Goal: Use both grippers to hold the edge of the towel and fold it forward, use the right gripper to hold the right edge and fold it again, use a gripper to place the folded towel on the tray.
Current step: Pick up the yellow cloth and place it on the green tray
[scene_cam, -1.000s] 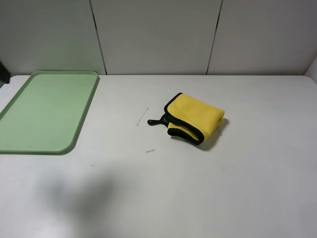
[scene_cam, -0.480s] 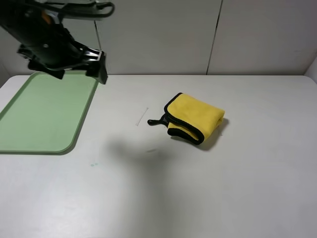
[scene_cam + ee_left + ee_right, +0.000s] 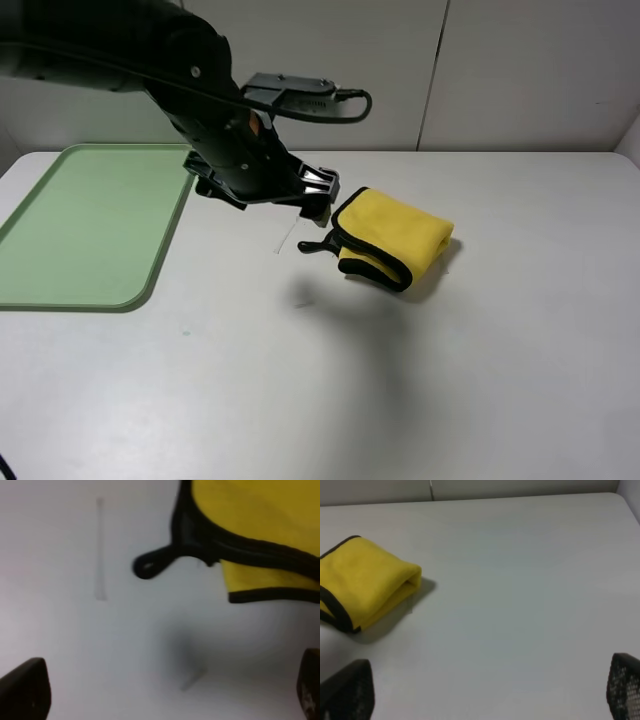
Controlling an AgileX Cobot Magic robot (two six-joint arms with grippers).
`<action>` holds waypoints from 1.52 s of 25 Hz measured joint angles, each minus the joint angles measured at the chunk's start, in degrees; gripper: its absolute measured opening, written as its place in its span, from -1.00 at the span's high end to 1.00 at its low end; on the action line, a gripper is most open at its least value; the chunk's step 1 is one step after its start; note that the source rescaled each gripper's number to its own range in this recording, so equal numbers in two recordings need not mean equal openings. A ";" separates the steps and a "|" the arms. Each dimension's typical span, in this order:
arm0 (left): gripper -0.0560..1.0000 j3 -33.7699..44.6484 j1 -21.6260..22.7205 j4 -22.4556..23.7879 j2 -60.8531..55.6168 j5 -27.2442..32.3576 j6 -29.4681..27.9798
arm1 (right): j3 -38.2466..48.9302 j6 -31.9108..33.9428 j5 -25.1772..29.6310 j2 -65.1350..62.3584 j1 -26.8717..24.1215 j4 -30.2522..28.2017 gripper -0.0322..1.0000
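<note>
The pale green rectangular plastic tray (image 3: 95, 225) ran off the left side. The black left gripper (image 3: 167, 690), fingers wide apart, hung just beside the folded yellow plush towel (image 3: 395, 238) lying mid-table, well apart from the tray. Of the right gripper (image 3: 486, 692) only spread fingertips showed, above open white tabletop (image 3: 520, 350).

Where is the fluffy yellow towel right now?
In the high view the folded yellow plush towel lies on the white table near the middle, just right of the left gripper.
</note>
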 joint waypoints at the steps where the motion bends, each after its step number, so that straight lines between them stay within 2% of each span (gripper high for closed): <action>1: -0.98 -0.05 -0.58 -0.18 1.04 -0.66 -0.28 | 0.00 0.00 0.00 0.00 0.00 0.00 -1.00; 8: -0.98 -1.12 -3.79 -1.11 7.07 -5.31 -0.82 | 0.00 0.00 0.00 0.00 0.00 0.00 -1.00; 14: -0.99 -3.49 -3.95 -2.32 11.14 -7.56 -1.93 | 0.00 0.00 0.00 0.00 0.00 0.00 -1.00; 28: -1.00 -4.09 -3.95 -2.51 15.66 -16.49 -15.36 | 0.00 0.00 0.00 0.00 0.00 0.00 -1.00; 38: -1.00 -8.77 -3.95 -2.51 20.68 -17.48 -17.96 | 0.00 0.00 0.00 0.00 0.00 0.07 -1.00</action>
